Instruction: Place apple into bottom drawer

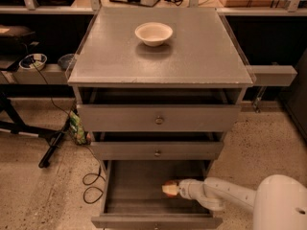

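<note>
Gripper: white two-finger gripper [178,189] is reaching in from the lower right of the frame and hanging inside the open drawer, right of its centre. I cannot tell whether it is clamping the fruit or only touching it.
Apple: small round red apple is sitting against the gripper's tip, on its left in the frame, inside the drawer's walls.
Drawer: lowest grey-brown wooden drawer [144,219] is standing pulled fully out at the bottom centre of the frame, showing bare floor to the left of the apple.
Key relation: apple is lying straight ahead of the gripper, along the line of the white forearm [225,198], which is pointing leftward; whether the fruit is resting on the drawer floor or hanging just above it is not clear.
Judgement: placing seems to be nearing its end, with letting go and backing out to the right probably remaining.
Elsewhere: round cream bowl [153,33] is sitting on the grey cabinet top [201,56], well apart.
</note>
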Tool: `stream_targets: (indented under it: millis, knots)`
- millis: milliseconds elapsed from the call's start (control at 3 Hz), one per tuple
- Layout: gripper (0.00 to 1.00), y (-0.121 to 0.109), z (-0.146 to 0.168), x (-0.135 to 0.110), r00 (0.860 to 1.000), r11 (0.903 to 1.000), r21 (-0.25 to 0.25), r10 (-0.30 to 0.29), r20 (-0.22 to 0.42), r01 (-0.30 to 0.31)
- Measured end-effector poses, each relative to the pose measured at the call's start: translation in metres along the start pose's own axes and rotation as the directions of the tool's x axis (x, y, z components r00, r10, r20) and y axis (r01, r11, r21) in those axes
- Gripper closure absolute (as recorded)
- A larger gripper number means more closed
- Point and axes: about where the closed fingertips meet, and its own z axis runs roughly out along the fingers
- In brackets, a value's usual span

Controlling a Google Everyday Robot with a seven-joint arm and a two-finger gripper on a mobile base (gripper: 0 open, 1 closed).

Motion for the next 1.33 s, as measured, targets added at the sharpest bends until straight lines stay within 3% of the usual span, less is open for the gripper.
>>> stream_targets:
  millis: [333,667,1333]
  knots:
    - [1.0,-0.0104,0.0107,0.0118,0.999,0.9992,0.022,0.034,-0.012,-0.034]
    - [0.84,-0.0112,0.0117,0.013,0.999,0.999,0.024,0.037,-0.013,-0.036]
    - [0.37,-0.0112,0.0117,0.013,0.999,0.9991,0.024,0.037,-0.013,-0.036]
